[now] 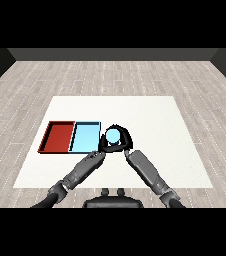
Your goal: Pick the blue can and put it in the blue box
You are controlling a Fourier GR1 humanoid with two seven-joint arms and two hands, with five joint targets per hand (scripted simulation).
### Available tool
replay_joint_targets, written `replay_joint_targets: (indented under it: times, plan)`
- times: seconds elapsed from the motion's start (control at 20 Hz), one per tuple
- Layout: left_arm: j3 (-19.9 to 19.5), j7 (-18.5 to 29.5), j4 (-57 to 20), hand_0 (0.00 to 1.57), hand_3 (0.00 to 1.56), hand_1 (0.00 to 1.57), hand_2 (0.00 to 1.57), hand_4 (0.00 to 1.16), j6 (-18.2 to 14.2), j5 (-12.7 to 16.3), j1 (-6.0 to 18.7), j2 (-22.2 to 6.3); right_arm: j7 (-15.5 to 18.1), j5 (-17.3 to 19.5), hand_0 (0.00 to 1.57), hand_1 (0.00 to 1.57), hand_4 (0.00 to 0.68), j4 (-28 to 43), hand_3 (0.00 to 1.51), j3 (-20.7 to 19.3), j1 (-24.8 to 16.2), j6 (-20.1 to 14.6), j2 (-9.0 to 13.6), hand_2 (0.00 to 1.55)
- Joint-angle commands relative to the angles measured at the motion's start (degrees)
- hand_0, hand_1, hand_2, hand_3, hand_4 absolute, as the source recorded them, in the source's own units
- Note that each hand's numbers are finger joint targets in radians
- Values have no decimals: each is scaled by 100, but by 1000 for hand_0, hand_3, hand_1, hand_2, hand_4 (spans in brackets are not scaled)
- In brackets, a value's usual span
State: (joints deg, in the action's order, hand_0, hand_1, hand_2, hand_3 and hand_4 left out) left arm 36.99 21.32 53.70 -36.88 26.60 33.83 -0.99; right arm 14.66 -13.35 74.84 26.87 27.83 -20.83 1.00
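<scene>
Blue can (113, 136) sits just right of the light blue tray (85, 137), upright as far as you can tell, its pale top facing the head view. Right hand (122, 139) is curled round the can. Left hand (101, 145) is crowded against the can's left side and the tray's right wall; you cannot tell its finger state. Whether the can is off the counter (150, 115) is not readable either. Risks from here: the can has to clear the tray's near wall, so a low carry could clip the rim and tip it. The left hand lies in the path and could nudge the tray or can. The red tray (57, 136) lies beyond, so an overshoot is less likely.
</scene>
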Motion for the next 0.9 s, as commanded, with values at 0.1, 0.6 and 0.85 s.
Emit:
replay_joint_targets:
  times: [0.1, 0.6, 0.85]
  plan:
    - [-218, -115, 72, 1571, 1466, 1571, 1559, 1138, -37, -183, 57, 95, -196, 332, 0, 0, 0, -185, 0, -2, 133, -56, -96, 0]
    - [-373, -179, 249, 1571, 1490, 1571, 1571, 1146, 116, -432, -167, 65, -318, 672, 0, 0, 0, 382, 0, 35, -520, -59, -31, 0]
    - [-448, 38, 82, 1571, 1494, 1571, 1571, 1145, 146, -161, -184, 97, -287, 77, 0, 0, 0, 248, 0, -819, 14, 80, -91, 0]
